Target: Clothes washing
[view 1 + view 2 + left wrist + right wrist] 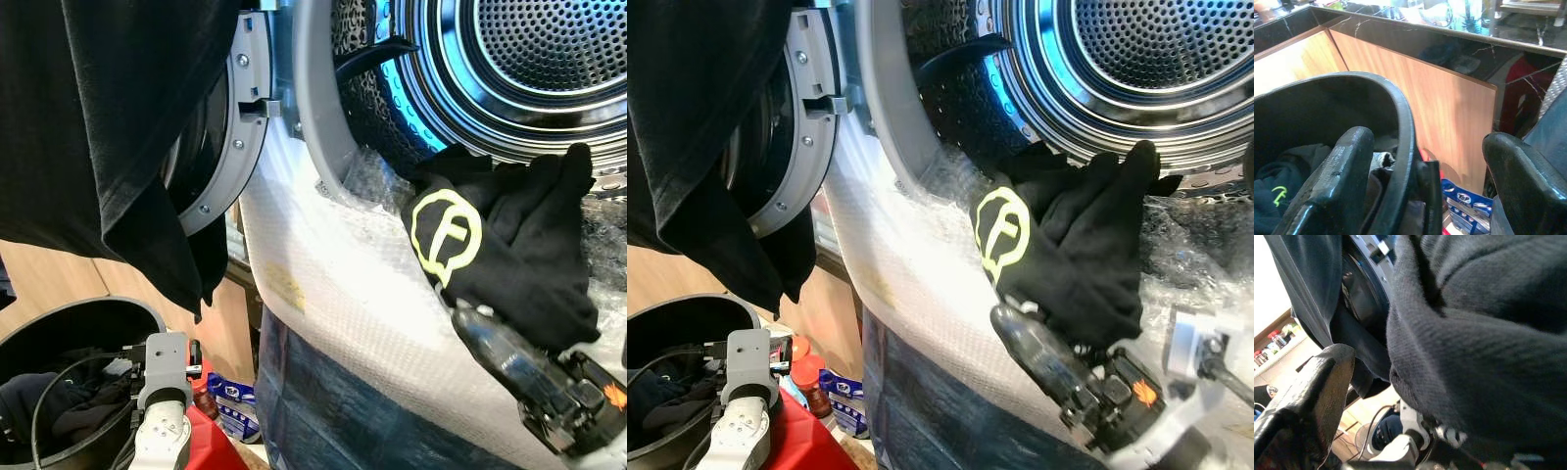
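At lower left, the left tool (1425, 186) is hanging released over the black basket (88, 323). At right, the right tool (490, 338) is open against the black garment (509, 245) at the washer drum (529, 59) opening.

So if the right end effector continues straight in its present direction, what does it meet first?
Probably the black garment. The right end effector, open at the black garment, points left across the front of the drum, toward the open door; the garment would come first, though depth is unclear.
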`<state>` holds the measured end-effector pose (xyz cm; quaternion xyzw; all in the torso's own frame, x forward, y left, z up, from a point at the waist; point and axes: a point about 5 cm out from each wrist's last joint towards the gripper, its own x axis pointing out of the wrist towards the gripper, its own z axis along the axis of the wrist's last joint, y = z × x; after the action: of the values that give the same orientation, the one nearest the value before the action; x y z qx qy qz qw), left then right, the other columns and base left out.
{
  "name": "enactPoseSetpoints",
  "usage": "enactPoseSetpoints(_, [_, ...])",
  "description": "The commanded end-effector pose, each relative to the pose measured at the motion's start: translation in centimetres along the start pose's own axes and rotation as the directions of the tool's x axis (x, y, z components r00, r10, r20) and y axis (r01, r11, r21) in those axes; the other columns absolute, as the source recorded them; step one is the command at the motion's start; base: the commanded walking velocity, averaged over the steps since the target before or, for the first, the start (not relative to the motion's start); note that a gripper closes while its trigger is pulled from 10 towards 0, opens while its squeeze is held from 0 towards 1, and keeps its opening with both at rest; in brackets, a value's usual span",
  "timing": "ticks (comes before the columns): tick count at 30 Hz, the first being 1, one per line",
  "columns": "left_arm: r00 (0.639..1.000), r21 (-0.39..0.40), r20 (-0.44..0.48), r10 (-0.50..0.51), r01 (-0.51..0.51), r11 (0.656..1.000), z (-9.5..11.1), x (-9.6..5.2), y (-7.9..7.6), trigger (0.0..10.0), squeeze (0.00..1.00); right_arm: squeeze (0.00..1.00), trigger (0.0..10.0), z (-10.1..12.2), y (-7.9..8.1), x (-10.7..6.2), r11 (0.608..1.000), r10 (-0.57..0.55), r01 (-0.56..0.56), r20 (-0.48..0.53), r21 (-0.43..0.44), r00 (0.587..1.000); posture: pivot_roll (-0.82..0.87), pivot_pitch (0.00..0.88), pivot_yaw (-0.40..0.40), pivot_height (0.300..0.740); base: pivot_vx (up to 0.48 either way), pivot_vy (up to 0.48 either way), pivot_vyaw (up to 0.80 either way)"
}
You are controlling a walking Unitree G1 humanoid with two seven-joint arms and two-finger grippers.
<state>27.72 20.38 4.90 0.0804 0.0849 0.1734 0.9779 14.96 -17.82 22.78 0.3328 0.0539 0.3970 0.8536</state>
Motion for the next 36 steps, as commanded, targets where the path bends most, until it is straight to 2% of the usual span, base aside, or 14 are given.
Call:
enactPoseSetpoints(1, [1.0, -0.004, -0.014, -0.001, 0.001, 1.0, -0.2, 0.0, -0.1, 10.0, 0.0, 0.0, 10.0, -0.8, -0.6, -0.3, 0.999, -0.039, 0.04, -0.048, 0.023, 0.998, -0.13, 0.03, -0.033, 0.74, 0.0, 0.0, 0.0])
enactPoseSetpoints(5, [1.0, -0.007, -0.015, 0.003, -0.003, 1.0, -0.2, 0.0, -0.1, 10.0, 0.0, 0.0, 10.0, -1.8, -1.8, -0.9, 0.993, -0.105, 0.109, -0.094, 0.04, 0.99, -0.12, 0.03, -0.035, 0.74, 0.0, 0.0, 0.0])
enactPoseSetpoints(14, [1.0, -0.01, -0.018, 0.014, -0.014, 1.0, -0.3, 0.0, 0.1, 10.0, 0.0, 0.0, 10.0, -2.7, -3.4, -1.4, 0.983, -0.166, 0.174, -0.115, 0.057, 0.979, -0.11, 0.031, -0.042, 0.74, 0.0, 0.0, 0.0])
enactPoseSetpoints(17, [1.0, -0.01, -0.018, 0.017, -0.017, 1.0, -0.3, 0.0, 0.2, 10.0, 0.0, 0.0, 10.0, -2.8, -3.5, -1.4, 0.984, -0.165, 0.172, -0.119, 0.051, 0.979, -0.11, 0.035, -0.044, 0.74, 0.0, 0.0, 0.0])
enactPoseSetpoints(18, [1.0, -0.011, -0.019, 0.019, -0.02, 1.0, -0.4, -0.1, 0.2, 10.0, 0.0, 0.0, 4.2, -2.7, -3.5, -1.1, 0.986, -0.156, 0.161, -0.113, 0.042, 0.981, -0.11, 0.037, -0.044, 0.74, 0.0, 0.0, 0.0])
enactPoseSetpoints(19, [1.0, -0.011, -0.02, 0.02, -0.02, 1.0, -0.4, -0.1, 0.2, 10.0, 0.0, 0.0, 4.2, -2.7, -3.5, -1.0, 0.987, -0.15, 0.154, -0.109, 0.035, 0.983, -0.11, 0.037, -0.044, 0.74, 0.0, 0.0, 0.0])
enactPoseSetpoints(20, [1.0, -0.011, -0.02, 0.021, -0.022, 1.0, -0.4, -0.1, 0.2, 10.0, 0.0, 0.0, 0.0, -2.5, -3.4, -0.8, 0.99, -0.138, 0.141, -0.101, 0.024, 0.985, -0.11, 0.037, -0.046, 0.74, 0.0, 0.0, 0.0])
enactPoseSetpoints(27, [0.999, -0.014, -0.02, 0.026, -0.026, 1.0, -0.4, -0.1, 0.2, 10.0, 0.0, 0.0, 0.0, -0.5, -2.7, 0.9, 0.995, -0.066, 0.06, -0.072, -0.082, 0.995, -0.11, 0.041, -0.045, 0.74, 0.0, 0.0, 0.0])
enactPoseSetpoints(30, [0.999, -0.014, -0.022, 0.025, -0.025, 1.0, -0.4, -0.1, 0.2, 10.0, 0.0, 0.0, 0.0, 0.4, -2.0, 1.8, 0.986, -0.03, 0.019, -0.06, -0.167, 0.998, -0.11, 0.042, -0.04, 0.74, 0.0, 0.0, 0.0])
enactPoseSetpoints(36, [1.0, -0.009, -0.023, 0.014, -0.014, 1.0, -0.5, -0.2, 0.1, 10.0, 0.0, 0.0, 0.0, 1.4, -0.4, 3.1, 0.968, 0.041, -0.055, -0.059, -0.247, 0.997, -0.12, 0.016, -0.025, 0.74, 0.0, 0.0, 0.0])
